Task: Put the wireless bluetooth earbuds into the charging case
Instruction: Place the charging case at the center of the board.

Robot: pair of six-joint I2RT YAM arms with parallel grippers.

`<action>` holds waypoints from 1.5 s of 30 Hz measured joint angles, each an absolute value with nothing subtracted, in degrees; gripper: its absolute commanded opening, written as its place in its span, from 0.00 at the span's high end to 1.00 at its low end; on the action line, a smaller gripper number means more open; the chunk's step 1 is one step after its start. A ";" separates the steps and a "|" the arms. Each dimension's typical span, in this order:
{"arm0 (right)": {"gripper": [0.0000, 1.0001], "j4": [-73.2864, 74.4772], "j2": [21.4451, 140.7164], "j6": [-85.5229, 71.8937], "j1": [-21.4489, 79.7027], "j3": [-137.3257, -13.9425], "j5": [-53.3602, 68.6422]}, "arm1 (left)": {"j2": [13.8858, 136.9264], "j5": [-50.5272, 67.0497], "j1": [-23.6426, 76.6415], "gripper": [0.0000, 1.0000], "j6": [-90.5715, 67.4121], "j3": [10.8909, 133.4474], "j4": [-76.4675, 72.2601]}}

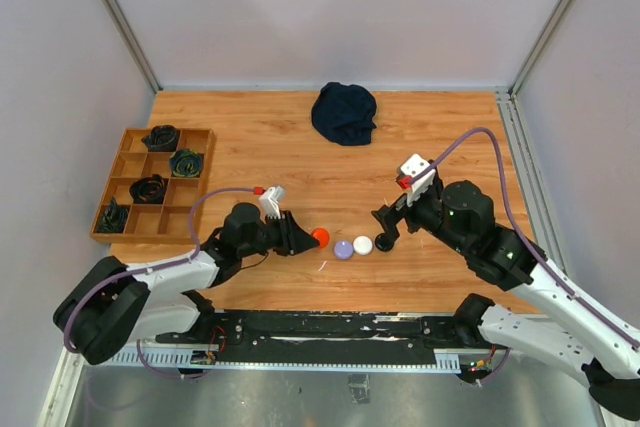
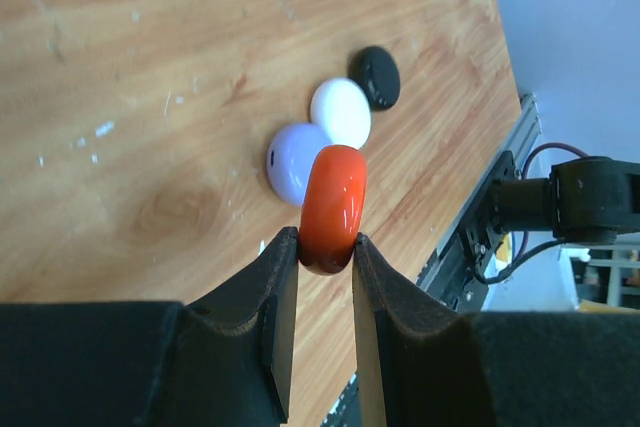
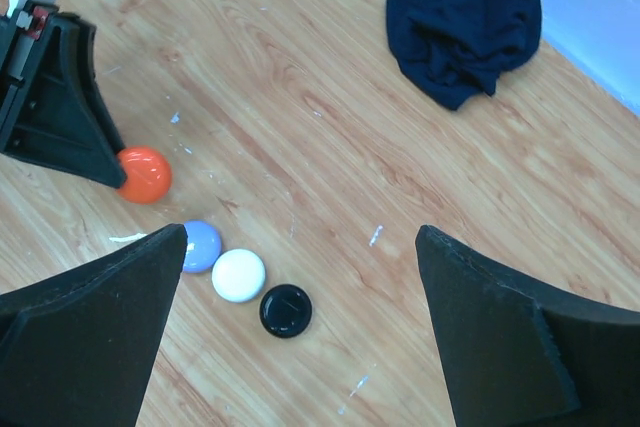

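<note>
Near the front edge of the table (image 1: 250, 137) we see both arms reaching forward and low. The left one comes from the left side, and the right one is bent at the elbow. The left gripper (image 2: 326, 247) pinches the red-orange earbud (image 2: 333, 202) by its faces, so it lies level. Only the left wrist view shows this grip clearly; from above it looks just like a red dot at the fingertips. Just beyond it lie the purple earbud (image 2: 290, 159), the white earbud (image 2: 341, 111) and the black earbud (image 2: 375, 77), close together in one row on the wood. The right wrist view gives what the others do not: the right gripper (image 3: 300, 247) has its jaws spread wide with nothing between them, and it hangs over this row. In the top view this gripper hides part of the black one. Farther to the left stands a wooden tray (image 1: 135, 142) with dark rolled items (image 1: 186, 161) in some compartments, and at the far side a dark blue cloth (image 1: 344, 112) lies crumpled
</note>
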State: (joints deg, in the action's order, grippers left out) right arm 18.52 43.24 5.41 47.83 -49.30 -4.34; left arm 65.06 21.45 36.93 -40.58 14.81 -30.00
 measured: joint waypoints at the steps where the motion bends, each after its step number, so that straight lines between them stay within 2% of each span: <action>1: 0.01 18.70 42.39 5.13 47.83 -48.82 -5.06 | 65.78 21.23 37.26 1.00 -42.00 14.50 -29.91; 13: 0.01 21.89 32.60 1.13 47.83 -42.24 -11.00 | 76.93 16.03 41.08 1.00 -50.96 14.52 -29.36; 15: 0.01 21.89 31.59 0.60 47.83 -41.82 -11.20 | 77.84 15.40 41.28 0.97 -52.05 15.14 -29.47; 23: 0.01 22.31 29.47 -1.17 47.83 -41.19 -12.75 | 79.79 12.38 43.88 0.67 -55.11 16.95 -29.50; 26: 0.01 22.70 29.15 -1.78 47.83 -41.19 -13.61 | 79.72 11.25 44.47 0.48 -55.90 16.95 -29.47; 34: 0.02 25.69 27.62 -3.42 47.83 -41.19 -16.56 | 75.48 7.11 44.58 0.18 -56.97 15.99 -27.44; 40: 0.02 30.41 26.74 -4.82 47.83 -41.78 -21.15 | 67.57 2.79 43.35 0.05 -54.35 16.29 -18.63; 45: 0.02 35.64 26.52 -6.17 47.83 -42.98 -26.76 | 54.96 -0.51 37.56 0.01 -51.09 18.09 -6.63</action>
State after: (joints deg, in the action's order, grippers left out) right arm 35.64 26.52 -6.17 47.83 -42.98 -26.76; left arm 54.96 -0.51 37.56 -51.09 18.09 -6.63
